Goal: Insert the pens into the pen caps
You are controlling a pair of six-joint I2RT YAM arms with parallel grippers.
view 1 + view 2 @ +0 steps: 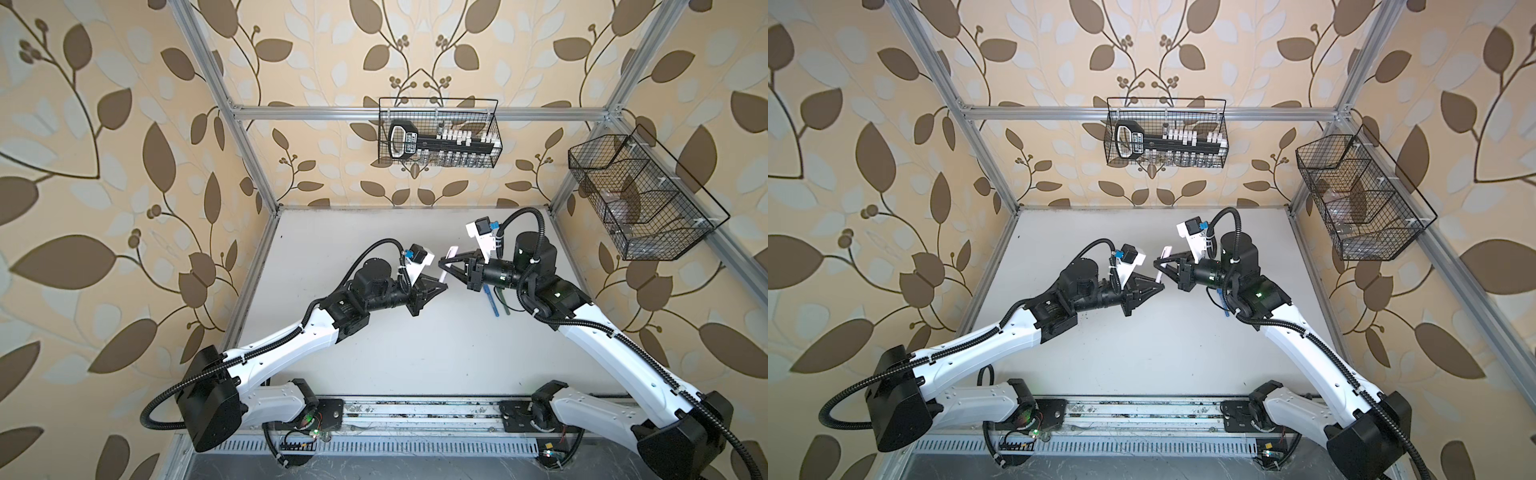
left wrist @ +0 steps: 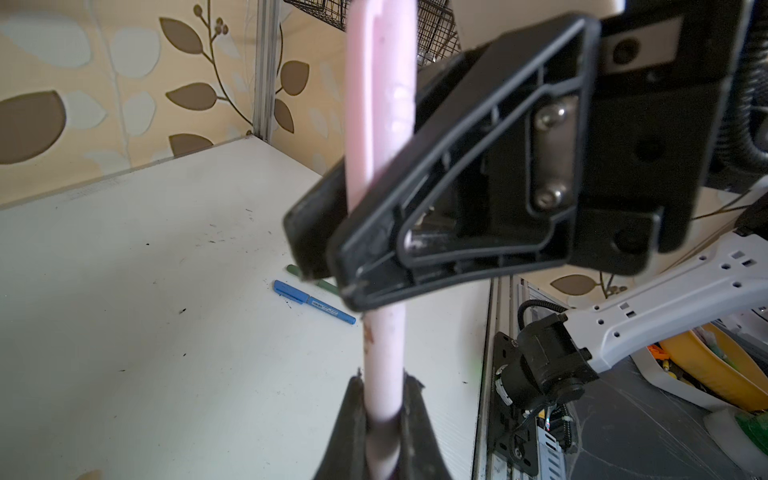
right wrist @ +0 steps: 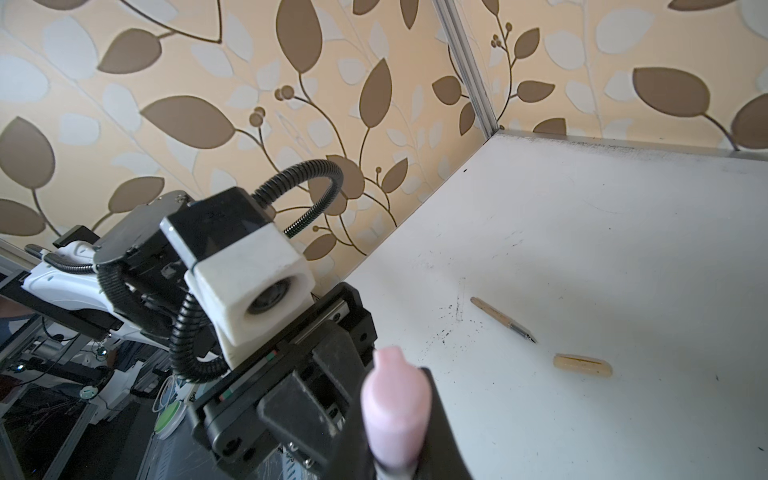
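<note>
Above the table's middle, a pink pen [image 1: 444,275] [image 2: 384,353] stands between both grippers. My left gripper [image 1: 445,286] [image 1: 1160,286] [image 2: 383,419] is shut on its lower barrel. The pink pen cap [image 1: 452,251] [image 2: 380,91] [image 3: 395,409] sits in line on the pen's upper end, and my right gripper [image 1: 441,263] [image 1: 1156,262] [image 3: 397,440] is shut on it. A tan pen [image 3: 503,319] and a tan cap [image 3: 582,365] lie apart on the table. A blue pen [image 1: 493,301] [image 2: 313,301] and a green pen [image 1: 504,304] [image 2: 326,286] lie side by side under the right arm.
A black wire basket [image 1: 438,133] with a tool hangs on the back rail. Another wire basket [image 1: 640,199] hangs on the right frame. Wallpapered walls and aluminium posts close in the white table [image 1: 374,353].
</note>
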